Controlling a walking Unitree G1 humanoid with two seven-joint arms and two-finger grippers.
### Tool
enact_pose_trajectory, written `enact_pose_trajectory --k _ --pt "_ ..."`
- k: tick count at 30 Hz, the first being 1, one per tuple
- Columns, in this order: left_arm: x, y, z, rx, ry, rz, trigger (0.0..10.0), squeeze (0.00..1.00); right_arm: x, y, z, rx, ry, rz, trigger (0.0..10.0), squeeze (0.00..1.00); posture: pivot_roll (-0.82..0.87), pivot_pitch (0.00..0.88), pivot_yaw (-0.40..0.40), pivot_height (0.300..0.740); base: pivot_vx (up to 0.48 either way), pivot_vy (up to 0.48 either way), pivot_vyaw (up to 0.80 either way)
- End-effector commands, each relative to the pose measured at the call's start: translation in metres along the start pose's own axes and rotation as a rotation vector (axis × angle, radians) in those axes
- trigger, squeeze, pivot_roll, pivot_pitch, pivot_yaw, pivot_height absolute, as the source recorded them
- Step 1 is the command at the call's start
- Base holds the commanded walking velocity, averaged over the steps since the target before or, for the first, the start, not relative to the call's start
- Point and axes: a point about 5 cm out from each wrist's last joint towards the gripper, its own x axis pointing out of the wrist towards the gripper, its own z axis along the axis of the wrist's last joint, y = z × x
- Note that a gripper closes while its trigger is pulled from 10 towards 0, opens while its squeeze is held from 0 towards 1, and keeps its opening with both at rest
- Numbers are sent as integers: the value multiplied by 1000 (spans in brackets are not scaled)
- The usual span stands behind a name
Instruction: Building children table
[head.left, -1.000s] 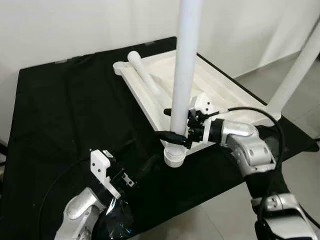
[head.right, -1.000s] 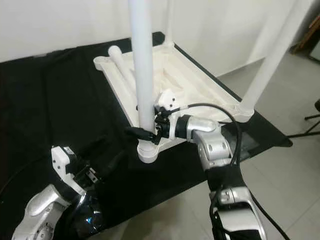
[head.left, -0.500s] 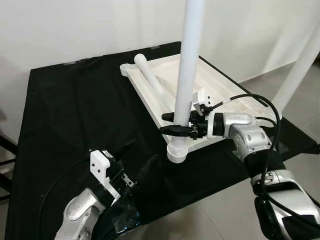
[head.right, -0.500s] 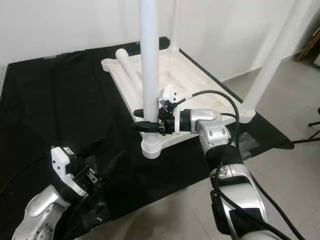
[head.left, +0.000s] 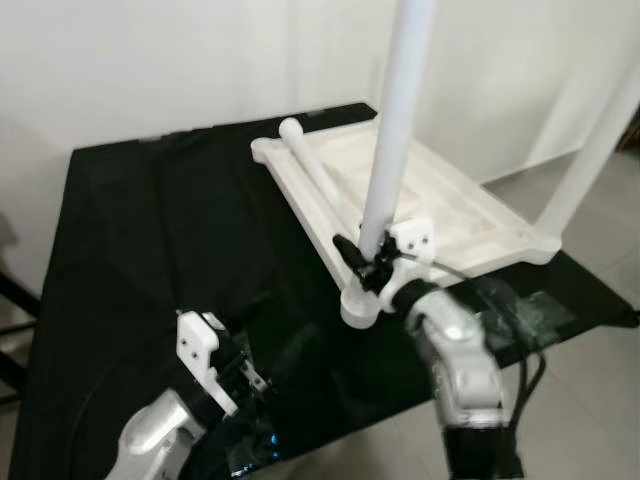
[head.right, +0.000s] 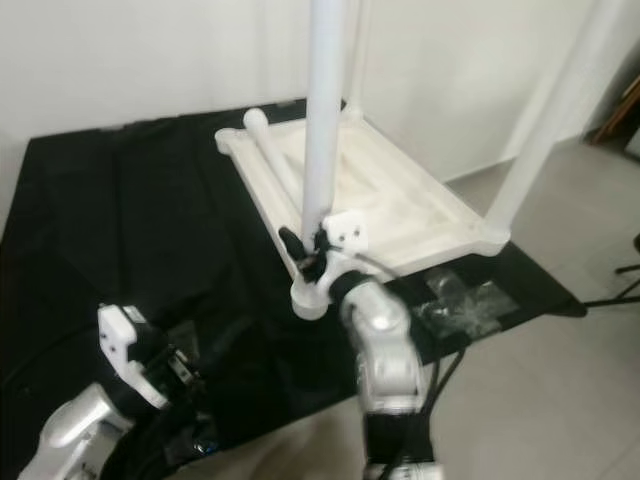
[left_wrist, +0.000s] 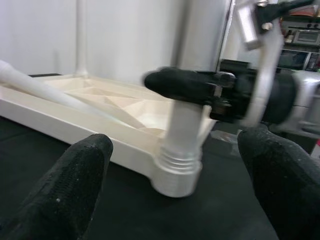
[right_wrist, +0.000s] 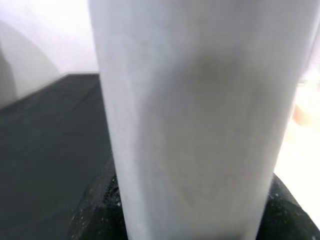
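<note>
The white children's table top (head.left: 460, 205) lies upside down on a black table. A white leg (head.left: 395, 130) stands upright in the socket (head.left: 358, 305) at its near corner. My right gripper (head.left: 362, 262) is shut on this leg just above the socket, and the right wrist view shows the leg (right_wrist: 190, 100) pressed between the black pads. A loose leg (head.left: 315, 170) lies along the top's far-left rim. Another leg (head.left: 590, 150) stands at the right corner. My left gripper (left_wrist: 175, 185) hovers low near the table's front, open, its fingers (left_wrist: 75, 185) wide apart and pointing at the socket (left_wrist: 177, 172).
Black cloth covers the work table (head.left: 150, 220), which runs wide to the left. A third mounted leg (head.right: 355, 50) rises at the far corner by the white wall. Crumpled clear plastic (head.left: 510, 310) lies by the table's right front edge. Grey floor (head.left: 600, 400) lies beyond.
The camera has shifted. My right arm has swung from the right side to below the leg, still gripping it. The left gripper has stayed put and open.
</note>
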Motion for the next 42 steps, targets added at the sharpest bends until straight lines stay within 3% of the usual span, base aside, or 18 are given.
enact_pose_trajectory --k 1,4,5,6,7,9,10,11,12,14,17,18,26,30,31,34,35,42 --pt "-1 2 0 0 11 -5 10000 0 -16 10 -50 37 261 3 0 0 -32 177 21 740 0 0 0" --pt "1 3 -2 -7 17 -20 10000 0 -9 6 -47 11 248 20 0 0 -19 170 9 740 0 0 0" --pt "1 4 -2 -6 18 -21 10000 0 -7 4 -47 14 259 8 4980 0 -17 168 11 740 0 0 0" --pt "1 4 -2 -6 18 -21 10000 0 -7 4 -47 14 259 8 4980 0 -17 168 11 740 0 0 0" --pt "1 4 -2 -3 17 -11 10000 0 -4 7 -46 19 254 29 10000 0 -17 165 11 740 0 0 0" --pt "1 5 -2 0 15 -3 10000 0 -3 9 -45 23 249 45 10000 0 -16 163 10 740 0 0 0" --pt "1 5 -2 3 13 4 10000 0 -1 11 -40 23 229 73 10000 482 -13 161 10 740 0 0 0" --pt "1 5 -2 3 13 4 10000 0 -1 11 -40 23 229 73 10000 482 -13 161 10 740 0 0 0" --pt "1 5 -3 3 12 6 10000 0 5 11 -32 45 192 125 10000 1000 -10 158 7 740 0 0 0" --pt "2 5 -3 2 12 5 10000 0 10 9 -23 70 142 190 10000 1000 -15 152 5 740 0 0 0" --pt "3 3 -5 -7 15 -2 10000 0 8 10 24 32 -15 508 10000 906 -15 142 3 740 0 0 0" --pt "4 3 -5 -9 15 -3 10000 0 4 5 32 -35 -31 603 10000 0 -13 136 -1 740 0 0 0" --pt "6 2 -7 -6 10 0 10000 0 7 -21 36 -186 46 855 10000 0 -16 126 -13 740 0 0 0" --pt "7 2 -8 -4 9 2 10000 0 17 -28 39 -179 64 903 10000 0 -14 123 -11 740 0 0 0" --pt "7 1 -8 -3 9 2 10000 0 24 -32 42 -169 68 911 8510 0 -11 123 -11 740 0 0 0" --pt "7 1 -8 -3 9 2 10000 0 24 -32 42 -169 68 911 8510 0 -11 123 -11 740 0 0 0" --pt "7 1 -8 -2 10 2 10000 0 27 -34 43 -162 71 916 0 0 -10 124 -12 740 0 0 0" --pt "5 0 -7 2 10 7 10000 0 24 -46 37 -125 85 926 0 0 -15 140 -16 740 0 0 0"
